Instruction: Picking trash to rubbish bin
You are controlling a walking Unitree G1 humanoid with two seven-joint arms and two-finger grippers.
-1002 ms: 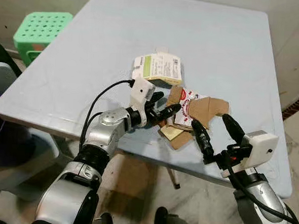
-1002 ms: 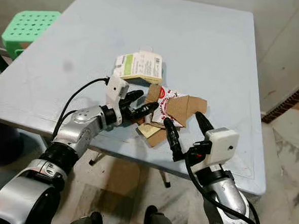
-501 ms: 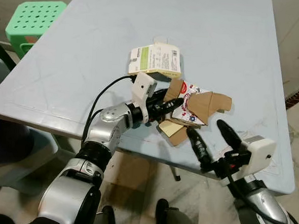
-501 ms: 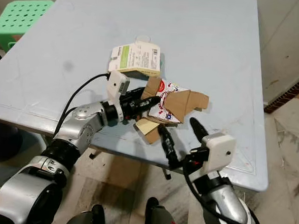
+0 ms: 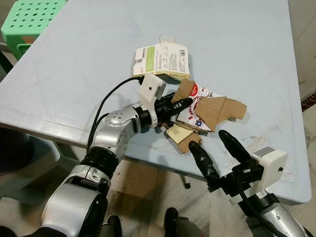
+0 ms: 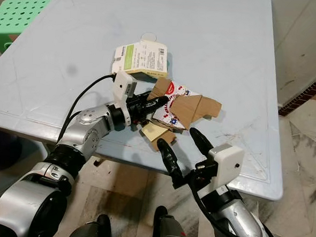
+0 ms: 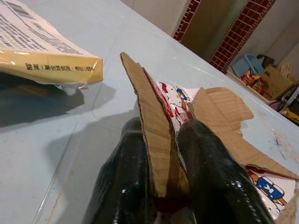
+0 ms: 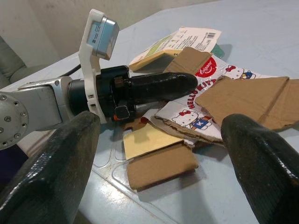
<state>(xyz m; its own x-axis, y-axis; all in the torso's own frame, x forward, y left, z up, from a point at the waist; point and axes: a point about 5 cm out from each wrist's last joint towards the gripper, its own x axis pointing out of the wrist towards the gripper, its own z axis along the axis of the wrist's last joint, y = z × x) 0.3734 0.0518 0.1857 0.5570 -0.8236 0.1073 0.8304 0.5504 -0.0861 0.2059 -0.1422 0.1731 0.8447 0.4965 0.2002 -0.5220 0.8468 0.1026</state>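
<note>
The left claw [image 7: 161, 186] was pinched on a flap of the torn cardboard box [image 5: 209, 110], which lay on the blue table [image 5: 86, 66]. The box had cartoon pictures and the words "HELLO KITTY" and "Colgate". Just past the claw lay a flat yellow carton [image 5: 162, 62] with small print. The right claw [image 5: 216, 152] hung wide open near the table edge, just beside the box.

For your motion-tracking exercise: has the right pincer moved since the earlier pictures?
Yes. The right pincer has shifted a little: its fingertips still hang over the table, just beside the torn cardboard.
</note>
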